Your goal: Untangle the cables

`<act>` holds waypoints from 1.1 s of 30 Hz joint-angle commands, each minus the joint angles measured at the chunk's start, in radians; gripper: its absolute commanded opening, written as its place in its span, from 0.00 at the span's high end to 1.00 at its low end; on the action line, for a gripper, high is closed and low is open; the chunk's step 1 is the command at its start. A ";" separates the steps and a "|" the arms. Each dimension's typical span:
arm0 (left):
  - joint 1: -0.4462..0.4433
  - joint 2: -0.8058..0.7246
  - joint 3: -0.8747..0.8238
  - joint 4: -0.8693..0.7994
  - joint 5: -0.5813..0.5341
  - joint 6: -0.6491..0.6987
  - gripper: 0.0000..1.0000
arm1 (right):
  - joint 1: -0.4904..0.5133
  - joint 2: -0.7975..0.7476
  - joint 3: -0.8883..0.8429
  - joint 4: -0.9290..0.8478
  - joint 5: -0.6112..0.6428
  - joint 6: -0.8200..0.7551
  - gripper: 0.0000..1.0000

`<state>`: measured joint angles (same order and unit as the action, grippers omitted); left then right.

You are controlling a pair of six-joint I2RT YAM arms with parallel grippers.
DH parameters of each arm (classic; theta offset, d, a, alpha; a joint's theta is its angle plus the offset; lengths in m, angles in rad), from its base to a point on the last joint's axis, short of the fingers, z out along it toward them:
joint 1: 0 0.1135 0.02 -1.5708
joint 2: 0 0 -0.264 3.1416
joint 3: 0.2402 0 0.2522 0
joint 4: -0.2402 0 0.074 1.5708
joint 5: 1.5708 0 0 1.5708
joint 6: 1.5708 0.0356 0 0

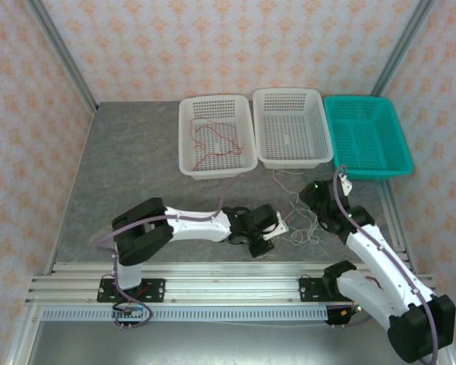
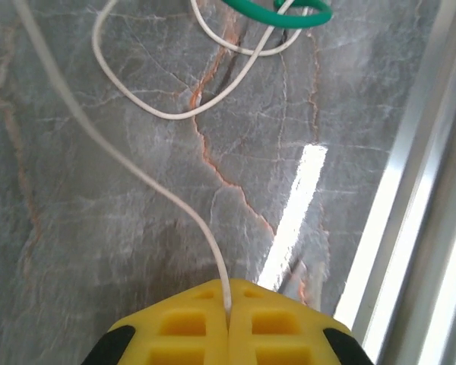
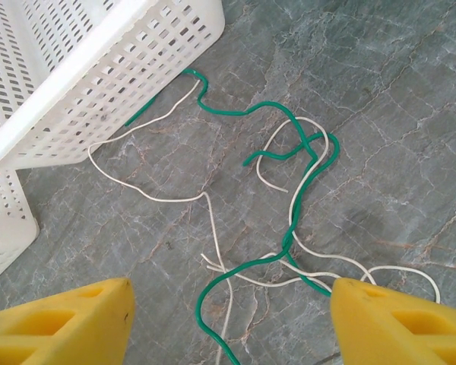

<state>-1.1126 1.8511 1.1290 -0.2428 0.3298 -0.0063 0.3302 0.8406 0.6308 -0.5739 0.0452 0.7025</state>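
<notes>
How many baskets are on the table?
3, in a row along the far side: left white basket holding the red cable, middle white basket, teal basket on the right. None seems hidden.

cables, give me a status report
Left gripper, jaws shut on white cable. Right gripper open over green cable, tangled with white. Green end tucked under white basket edge.

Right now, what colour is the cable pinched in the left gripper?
White: the cable shows best in the left wrist view, clamped in the left gripper.
</notes>
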 commanded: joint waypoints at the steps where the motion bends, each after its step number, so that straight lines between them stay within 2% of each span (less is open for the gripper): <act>1: 0.020 -0.157 -0.032 0.024 -0.028 0.008 1.00 | -0.005 -0.039 -0.005 0.044 0.024 -0.050 0.32; 3: 0.052 -0.241 -0.048 0.028 0.003 -0.007 1.00 | -0.005 -0.080 -0.031 0.133 -0.036 -0.119 0.33; 6: 0.096 -0.350 -0.044 -0.007 0.043 -0.014 1.00 | -0.006 -0.181 -0.105 0.340 -0.204 -0.215 0.30; 11: 0.134 -0.458 -0.005 -0.111 0.018 0.002 1.00 | -0.005 -0.356 -0.272 0.775 -0.306 -0.397 0.28; 13: 0.149 -0.495 0.005 -0.136 0.012 0.005 1.00 | 0.001 -0.373 -0.344 0.989 -0.366 -0.491 0.25; 16: 0.167 -0.542 0.005 -0.143 0.010 0.002 1.00 | 0.012 -0.331 -0.385 1.162 -0.488 -0.632 0.16; 19: 0.176 -0.573 0.015 -0.164 0.006 -0.003 1.00 | 0.061 -0.262 -0.384 1.185 -0.600 -0.781 0.15; 22: 0.177 -0.590 0.044 -0.221 -0.024 -0.009 1.00 | 0.141 -0.221 -0.414 1.209 -0.644 -0.916 0.15; 26: 0.176 -0.639 0.036 -0.241 -0.049 -0.022 1.00 | 0.208 -0.197 -0.474 1.279 -0.680 -1.002 0.14; 29: 0.177 -0.671 0.029 -0.242 -0.048 -0.031 1.00 | 0.237 -0.186 -0.471 1.235 -0.683 -1.071 0.13; 31: 0.177 -0.677 0.035 -0.252 -0.028 -0.034 1.00 | 0.265 -0.164 -0.440 1.137 -0.644 -1.165 0.14; 33: 0.176 -0.685 0.033 -0.245 -0.006 -0.037 1.00 | 0.286 -0.098 -0.421 1.153 -0.574 -1.237 0.14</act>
<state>-0.9398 1.1801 1.1423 -0.4618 0.3073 -0.0284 0.5922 0.6930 0.1673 0.5774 -0.5724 -0.3717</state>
